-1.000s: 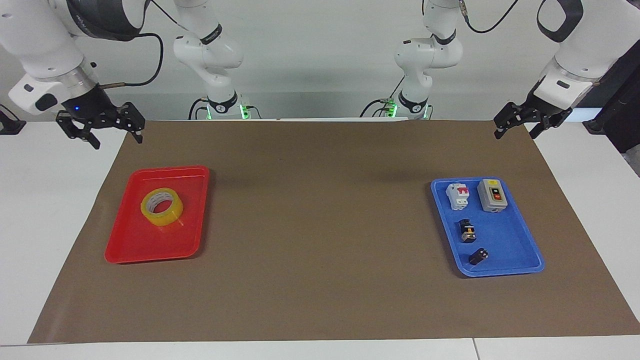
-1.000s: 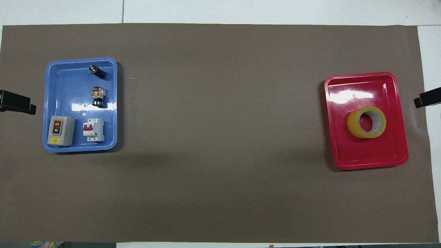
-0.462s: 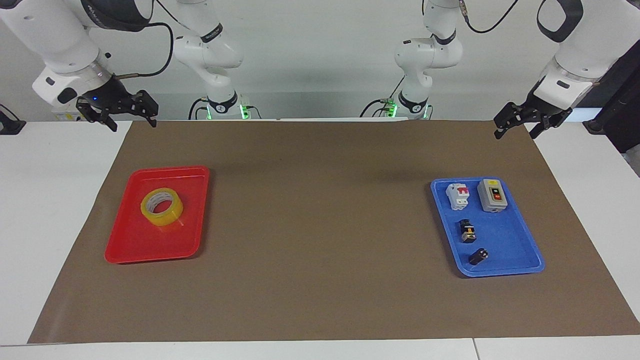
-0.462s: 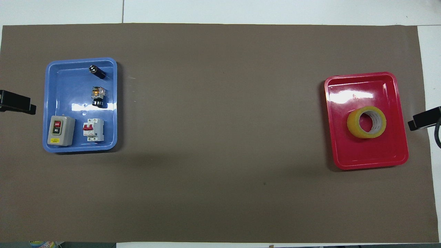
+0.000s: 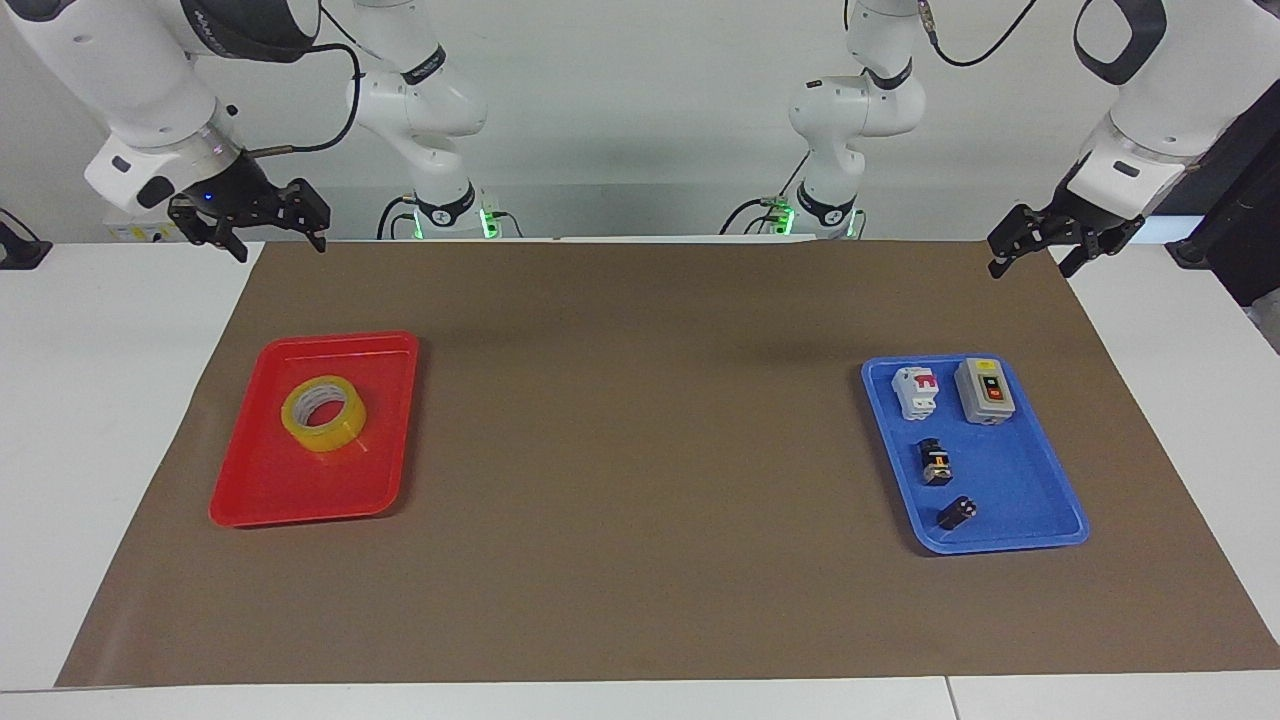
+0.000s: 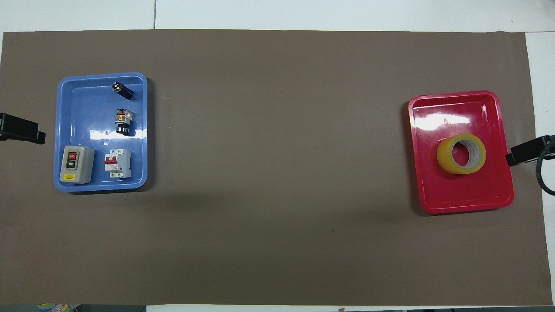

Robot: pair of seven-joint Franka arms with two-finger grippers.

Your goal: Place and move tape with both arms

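Tape [image 5: 323,412] lies flat in the red tray [image 5: 262,496], left of frame. I see right gripper [image 5: 268,232] spread wide at upper left; left gripper [image 5: 1036,252] spread wide at upper right.

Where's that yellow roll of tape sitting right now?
The tape lies flat in the red tray, at the right arm's end of the table, in the middle of the tray. Neither gripper touches it.

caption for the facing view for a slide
Tape lies in the red tray; open right gripper and left gripper hang above the mat's corners.
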